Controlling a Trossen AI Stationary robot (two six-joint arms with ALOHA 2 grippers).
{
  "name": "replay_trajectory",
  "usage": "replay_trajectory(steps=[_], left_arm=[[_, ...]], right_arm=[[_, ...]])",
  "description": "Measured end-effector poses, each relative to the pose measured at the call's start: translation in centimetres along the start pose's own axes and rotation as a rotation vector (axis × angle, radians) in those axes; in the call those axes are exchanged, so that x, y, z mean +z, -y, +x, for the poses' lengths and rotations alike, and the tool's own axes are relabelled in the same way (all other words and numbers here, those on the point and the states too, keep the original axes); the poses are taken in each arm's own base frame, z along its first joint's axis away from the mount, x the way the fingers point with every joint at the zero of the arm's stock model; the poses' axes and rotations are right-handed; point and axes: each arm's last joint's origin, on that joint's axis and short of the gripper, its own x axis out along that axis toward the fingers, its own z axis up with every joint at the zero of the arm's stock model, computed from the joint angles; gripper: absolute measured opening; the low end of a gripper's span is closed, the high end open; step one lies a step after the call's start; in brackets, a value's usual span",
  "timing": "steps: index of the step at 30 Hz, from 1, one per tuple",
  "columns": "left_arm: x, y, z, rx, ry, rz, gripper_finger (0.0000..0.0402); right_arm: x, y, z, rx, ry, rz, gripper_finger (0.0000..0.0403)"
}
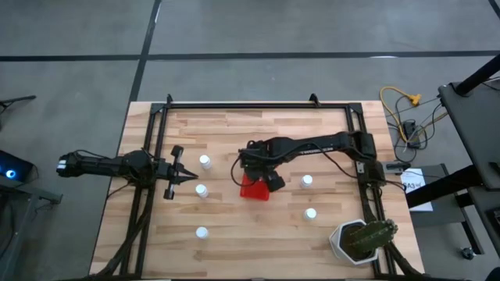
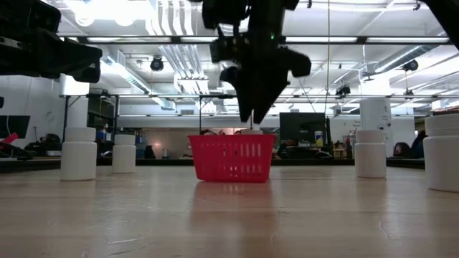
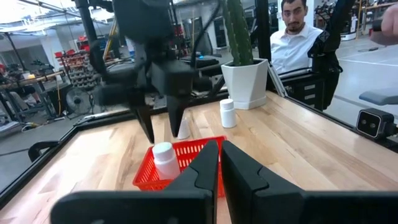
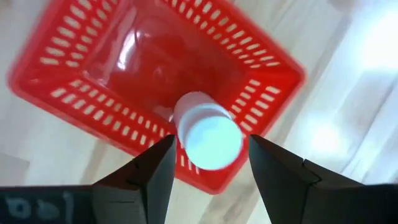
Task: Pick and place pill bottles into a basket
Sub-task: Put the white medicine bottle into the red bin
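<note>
The red basket (image 1: 255,190) stands at the table's middle, and it also shows in the low view (image 2: 231,158). One white pill bottle (image 4: 208,137) stands upright inside it near one wall, resting on its base (image 3: 165,160). My right gripper (image 1: 254,173) hangs open just above that bottle, its fingers (image 4: 163,163) on either side of the cap and apart from it. My left gripper (image 1: 190,177) is shut and empty at the left, pointing toward the basket. Several more bottles stand on the table: two by the left gripper (image 1: 205,161) (image 1: 201,190), one near the front (image 1: 202,232), two at the right (image 1: 307,181) (image 1: 311,213).
A white pot with a green plant (image 1: 361,239) stands at the table's front right corner. A dark metal frame (image 1: 258,104) runs around the table top. A person (image 3: 297,37) sits beyond the table's right side.
</note>
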Motion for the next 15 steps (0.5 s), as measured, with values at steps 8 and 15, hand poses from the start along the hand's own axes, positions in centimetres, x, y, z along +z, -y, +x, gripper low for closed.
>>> replay_trajectory(steps=[8,15], left_arm=[[0.0,0.0,0.0,0.000,0.000,0.000,0.0002],[0.0,0.0,0.0,0.000,0.000,0.000,0.0002]], right_arm=[[-0.9,-0.5,-3.7,0.091,0.100,0.037,0.0192],[-2.7,-1.4,-6.2,0.183,0.117,0.087,0.0192]])
